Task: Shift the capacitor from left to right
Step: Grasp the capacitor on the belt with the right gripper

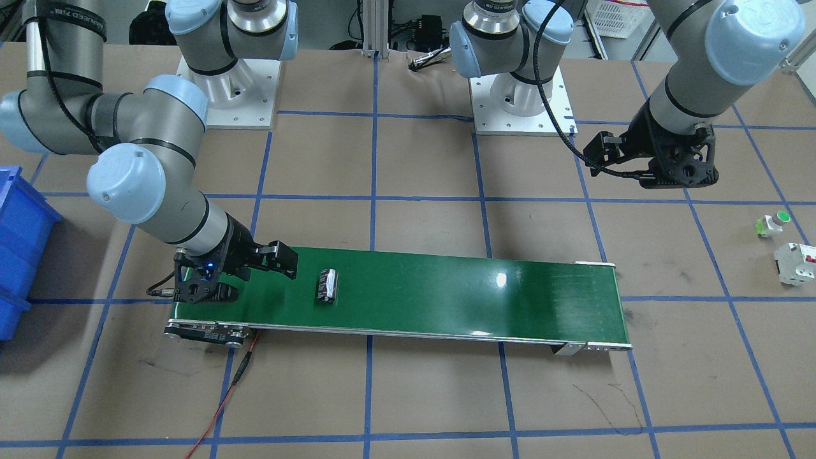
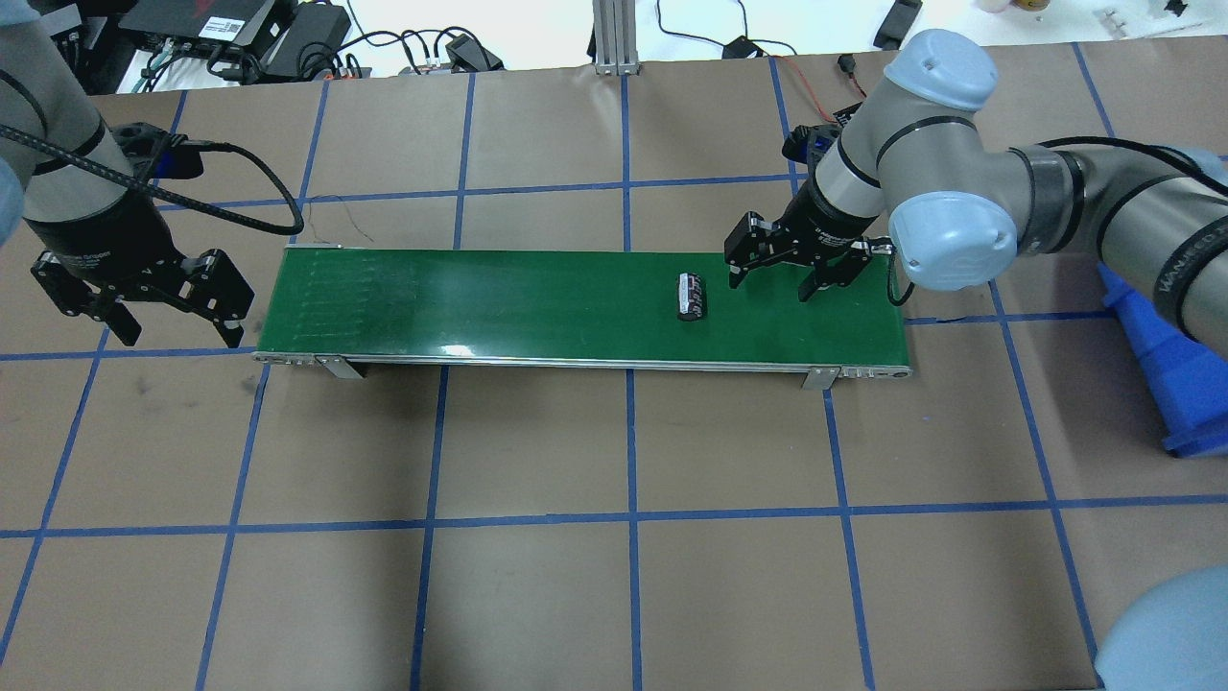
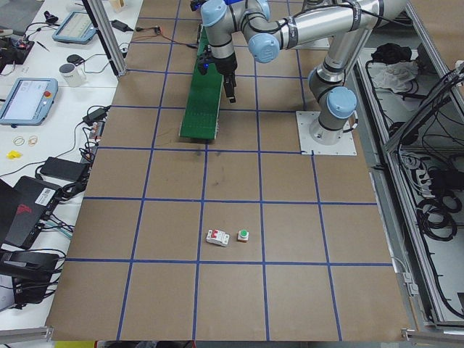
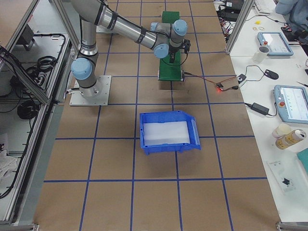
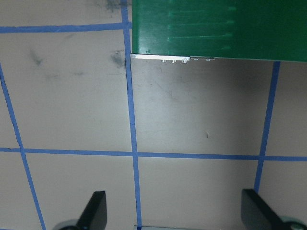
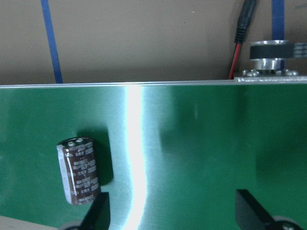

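The capacitor (image 1: 327, 285), a small dark cylinder with pale markings, lies on its side on the green conveyor belt (image 1: 446, 293), toward the robot's right end of it. It also shows in the overhead view (image 2: 691, 296) and in the right wrist view (image 6: 79, 170). My right gripper (image 2: 773, 284) is open and empty just above the belt. The capacitor lies beside one fingertip (image 6: 98, 211), outside the gap. My left gripper (image 2: 179, 331) is open and empty, hovering over the paper off the belt's other end (image 5: 201, 28).
A blue bin (image 1: 19, 248) stands on the robot's right, beyond the belt's end. A green-capped push button (image 1: 772, 223) and a white breaker with a red switch (image 1: 795, 262) lie on the robot's far left. A red wire (image 1: 223, 401) trails from the belt's motor end.
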Available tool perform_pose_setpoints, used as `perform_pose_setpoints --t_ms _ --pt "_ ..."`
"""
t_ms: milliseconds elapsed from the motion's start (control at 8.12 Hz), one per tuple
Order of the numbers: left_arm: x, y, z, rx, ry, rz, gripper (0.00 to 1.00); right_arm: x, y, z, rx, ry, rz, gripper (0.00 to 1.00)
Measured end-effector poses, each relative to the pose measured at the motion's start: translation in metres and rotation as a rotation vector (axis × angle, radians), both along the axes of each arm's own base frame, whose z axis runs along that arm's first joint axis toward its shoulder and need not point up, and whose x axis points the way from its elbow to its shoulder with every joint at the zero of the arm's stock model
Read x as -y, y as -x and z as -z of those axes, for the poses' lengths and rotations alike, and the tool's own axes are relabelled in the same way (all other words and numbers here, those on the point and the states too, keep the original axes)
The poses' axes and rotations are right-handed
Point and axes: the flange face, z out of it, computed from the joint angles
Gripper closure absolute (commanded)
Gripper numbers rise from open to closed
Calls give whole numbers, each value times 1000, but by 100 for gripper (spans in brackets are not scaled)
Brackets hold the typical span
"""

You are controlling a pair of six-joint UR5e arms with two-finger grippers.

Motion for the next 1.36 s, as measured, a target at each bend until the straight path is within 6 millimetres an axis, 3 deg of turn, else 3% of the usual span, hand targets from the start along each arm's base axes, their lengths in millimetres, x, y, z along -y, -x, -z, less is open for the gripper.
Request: perform_pose_setpoints --t_ms 370,986,1109,1232,1355 --pt "0 0 -3 3 14 0 0 -2 -7 1 -35 8 -20 8" --pt "2 -2 0 19 10 4 0 -1 0 10 -119 -5 -25 10" --pt "1 -3 2 29 2 6 0 0 1 12 -127 -7 -26 19" --pt "1 -4 4 33 -3 8 0 1 3 16 -149 -13 -27 54" --pt "2 -4 4 35 -3 8 0 3 6 19 -181 -17 -29 76"
